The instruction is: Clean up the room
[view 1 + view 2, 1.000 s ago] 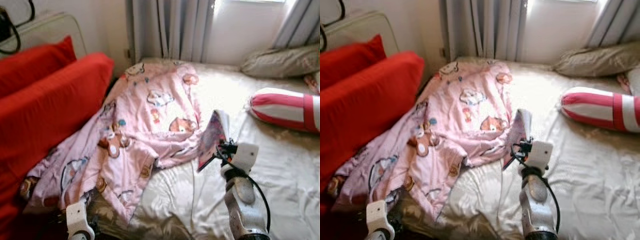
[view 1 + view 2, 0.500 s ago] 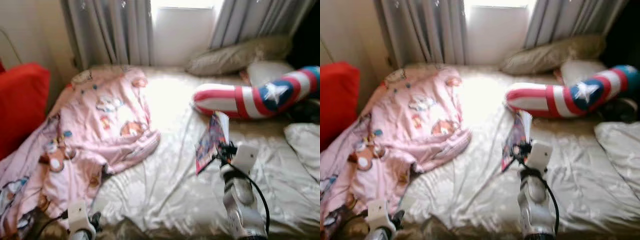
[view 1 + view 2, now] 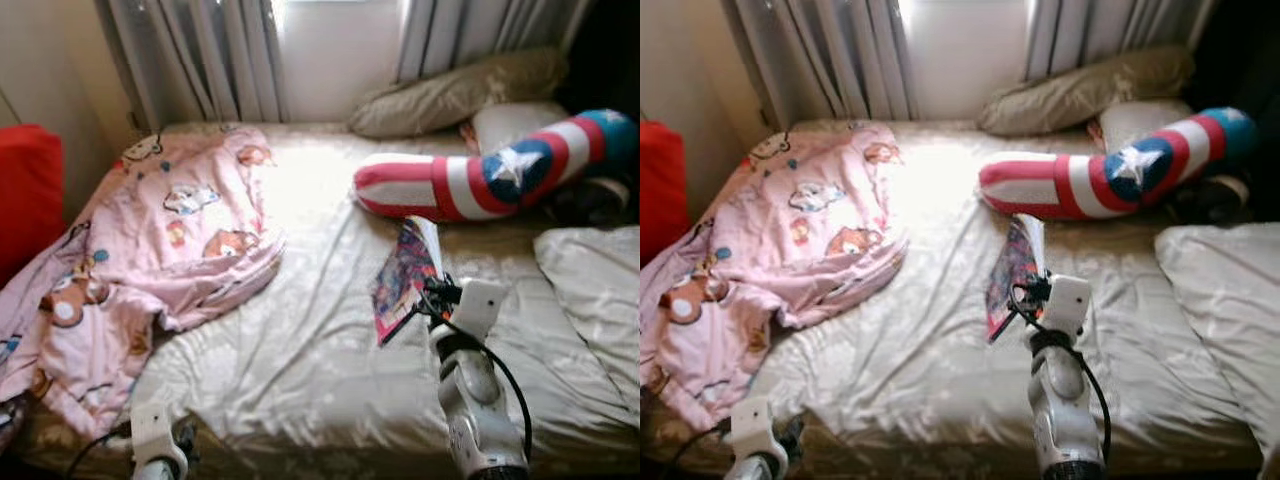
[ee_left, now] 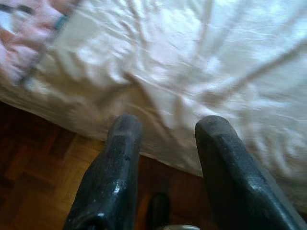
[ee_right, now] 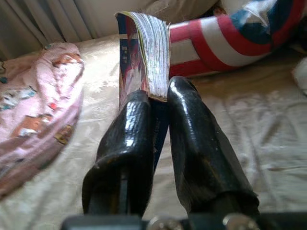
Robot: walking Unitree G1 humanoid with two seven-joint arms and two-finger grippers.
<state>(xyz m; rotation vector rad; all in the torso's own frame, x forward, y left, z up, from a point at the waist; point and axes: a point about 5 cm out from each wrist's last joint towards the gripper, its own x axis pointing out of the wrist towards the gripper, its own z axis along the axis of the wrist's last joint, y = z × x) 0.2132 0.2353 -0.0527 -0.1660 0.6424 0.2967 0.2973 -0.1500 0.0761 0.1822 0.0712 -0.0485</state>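
While I watched through the head camera, the right claw (image 5: 156, 96) was clenched on a book (image 3: 405, 278), with both black fingers (image 5: 125, 139) pressing its lower edge. I saw the book standing almost upright in the air above the bed (image 3: 300, 350), its colourful cover turned to the robot's left and its pages fanned a little at the top. Beyond the book lay a long cushion (image 3: 480, 180) with red and white stripes and a blue part with a white star. Behind it, near the curtains (image 3: 220, 60), I saw a beige pillow (image 3: 450, 92). A pink blanket (image 3: 150, 250) with cartoon bears was spread over the left part of the bed, and one end hung over the edge. The left claw (image 4: 165, 129) hung low beside the bed's near edge, released, its fingers apart and holding nothing, above a wooden floor (image 4: 33, 163).
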